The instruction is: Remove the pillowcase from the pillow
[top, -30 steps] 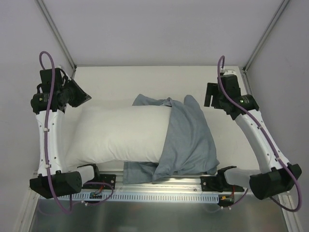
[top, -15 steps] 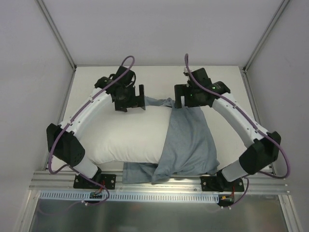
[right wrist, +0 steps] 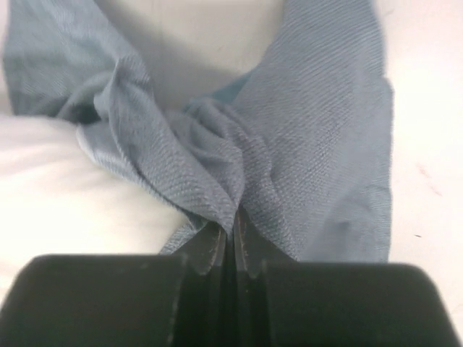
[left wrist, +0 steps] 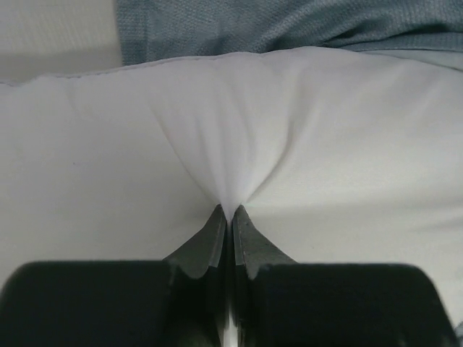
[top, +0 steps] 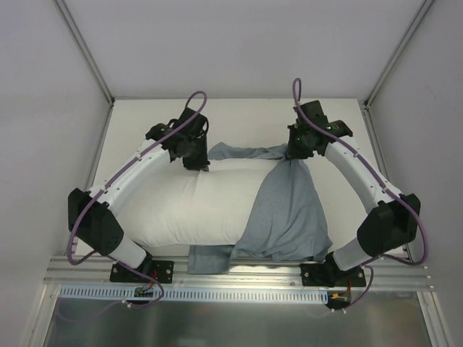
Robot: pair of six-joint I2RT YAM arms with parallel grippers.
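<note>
Draping over only the right end of the white pillow point(top: 181, 206), grey-blue pillowcase point(top: 286, 210) bunched at its far edge, loose cloth spilling toward the near edge of the table point(top: 239, 119). Lying lengthwise across the table's middle, left part bare. Pinching a gathered fold of pillowcase with the right gripper point(right wrist: 233, 225), fingers pressed together on the cloth. Clamping the left gripper point(left wrist: 230, 217) on a raised tent of pillow fabric by the far seam.
</note>
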